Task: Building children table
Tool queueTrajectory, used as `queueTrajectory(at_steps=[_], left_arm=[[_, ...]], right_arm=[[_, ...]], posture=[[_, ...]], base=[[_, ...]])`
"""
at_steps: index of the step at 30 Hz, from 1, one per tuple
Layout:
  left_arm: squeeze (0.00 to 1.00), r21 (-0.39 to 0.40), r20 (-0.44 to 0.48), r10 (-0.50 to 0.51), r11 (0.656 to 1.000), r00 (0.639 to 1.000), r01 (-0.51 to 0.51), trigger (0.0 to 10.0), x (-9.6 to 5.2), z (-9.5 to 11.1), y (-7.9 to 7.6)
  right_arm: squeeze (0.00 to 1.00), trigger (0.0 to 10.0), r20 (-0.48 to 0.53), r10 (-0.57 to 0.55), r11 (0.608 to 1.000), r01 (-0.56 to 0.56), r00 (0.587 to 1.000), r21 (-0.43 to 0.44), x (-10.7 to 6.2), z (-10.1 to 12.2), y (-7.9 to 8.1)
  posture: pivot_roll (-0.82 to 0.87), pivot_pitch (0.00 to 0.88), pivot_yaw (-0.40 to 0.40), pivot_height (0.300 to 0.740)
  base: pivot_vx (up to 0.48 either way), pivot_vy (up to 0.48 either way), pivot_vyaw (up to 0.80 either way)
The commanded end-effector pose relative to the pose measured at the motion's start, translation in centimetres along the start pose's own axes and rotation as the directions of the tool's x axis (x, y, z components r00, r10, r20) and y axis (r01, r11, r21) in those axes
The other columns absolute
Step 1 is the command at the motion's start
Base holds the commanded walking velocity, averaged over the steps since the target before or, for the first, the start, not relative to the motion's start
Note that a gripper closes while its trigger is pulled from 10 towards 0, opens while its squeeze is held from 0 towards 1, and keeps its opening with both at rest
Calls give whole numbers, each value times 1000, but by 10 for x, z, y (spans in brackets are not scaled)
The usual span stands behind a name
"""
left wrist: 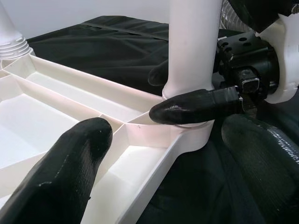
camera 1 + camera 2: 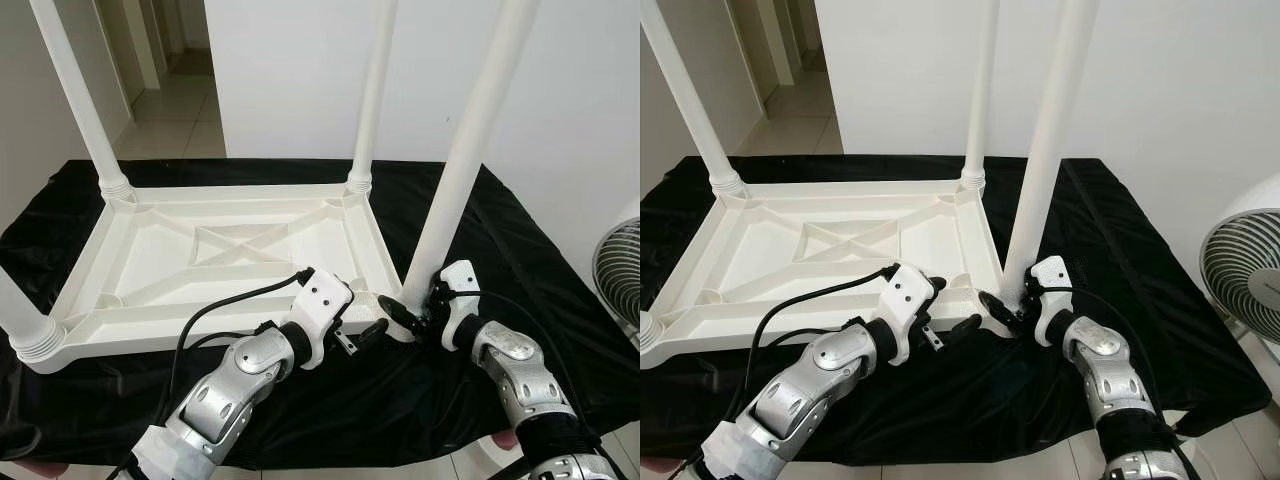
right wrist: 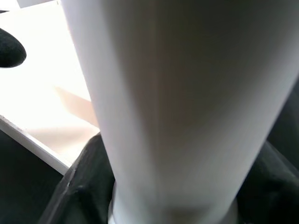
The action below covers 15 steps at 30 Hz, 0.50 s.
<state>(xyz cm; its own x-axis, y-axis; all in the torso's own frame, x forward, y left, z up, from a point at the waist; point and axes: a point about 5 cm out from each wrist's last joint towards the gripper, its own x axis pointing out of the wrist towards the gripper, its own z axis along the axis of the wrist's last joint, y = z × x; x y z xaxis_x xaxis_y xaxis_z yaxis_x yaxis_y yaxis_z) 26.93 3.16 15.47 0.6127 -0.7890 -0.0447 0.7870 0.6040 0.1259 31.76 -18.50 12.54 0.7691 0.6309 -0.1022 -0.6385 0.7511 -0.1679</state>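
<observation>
a white plastic children's table top (image 2: 215,262) lies upside down on a black cloth (image 2: 520,240) that covers the surface, its ribbed underside facing up. four white legs stand up from its corners: a far-left leg (image 2: 82,105), a far-right leg (image 2: 372,95), a near-left leg (image 2: 20,318) at the near-left corner of the cloth, and a near-right leg (image 2: 468,150) that rises from the top's near-right corner and leans slightly to the right. the right gripper (image 2: 408,312) is at the base of the near-right leg, and its two black fingers (image 1: 196,105) close around the leg just above the corner socket, one on each side of the white tube; in the right wrist view the leg (image 3: 187,107) stands right against the camera. the left gripper (image 2: 360,338) hovers at the near edge of the table top, just beside that same corner, with its fingers (image 1: 60,177) spread apart and holding nothing; one finger sits over the ribbed inside of the top and the other over the black cloth outside the rim. a black cable (image 2: 225,300) loops from the left wrist back along the silver left arm. a white fan (image 2: 1245,265) stands on the floor past the right edge of the cloth, and a white wall (image 2: 300,70) rises behind the far edge.
</observation>
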Motion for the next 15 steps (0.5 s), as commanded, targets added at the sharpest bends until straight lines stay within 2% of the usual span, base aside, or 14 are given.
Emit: queueTrajectory(at_steps=[1, 9, 10, 11, 12, 14, 15], left_arm=[[0, 10, -16, -118, 993, 993, 118, 10000, 0, -3, -6], [0, 9, -8, -114, 993, 993, 114, 10000, 2, -2, -5], [0, 9, -7, -114, 993, 993, 114, 10000, 2, -1, -6], [0, 9, -7, -114, 993, 993, 114, 10000, 2, -1, -6], [0, 6, -6, -114, 993, 993, 114, 10000, 2, -1, -6], [0, 7, -5, -114, 993, 993, 114, 10000, 3, -2, -7], [0, 7, -5, -114, 993, 993, 114, 10000, 3, -2, -7]], right_arm=[[0, 0, 1, 30, 999, -30, 1000, -15, 3, 1, 2], [0, 0, 34, 18, 1000, -19, 999, 10, 2, -1, 7], [0, 2039, 35, 2, 1000, -3, 999, 20, 2, -2, 8], [0, 2039, 35, 2, 1000, -3, 999, 20, 2, -2, 8], [0, 10000, 33, -27, 999, 25, 999, 33, 1, -2, 10], [0, 10000, 25, -115, 992, 114, 993, 59, 1, -3, 14], [0, 10000, 25, -115, 992, 114, 993, 59, 1, -3, 14]], posture=[[-7, 0, -22, 740], [-11, 0, -23, 740], [-13, 0, -24, 740], [-13, 0, -24, 740], [-14, 0, -25, 740], [-21, 0, -32, 740], [-21, 0, -32, 740]], base=[[0, 0, 0], [0, 0, 0], [0, 0, 0], [0, 0, 0], [0, 0, 0], [0, 0, 0], [0, 0, 0]])
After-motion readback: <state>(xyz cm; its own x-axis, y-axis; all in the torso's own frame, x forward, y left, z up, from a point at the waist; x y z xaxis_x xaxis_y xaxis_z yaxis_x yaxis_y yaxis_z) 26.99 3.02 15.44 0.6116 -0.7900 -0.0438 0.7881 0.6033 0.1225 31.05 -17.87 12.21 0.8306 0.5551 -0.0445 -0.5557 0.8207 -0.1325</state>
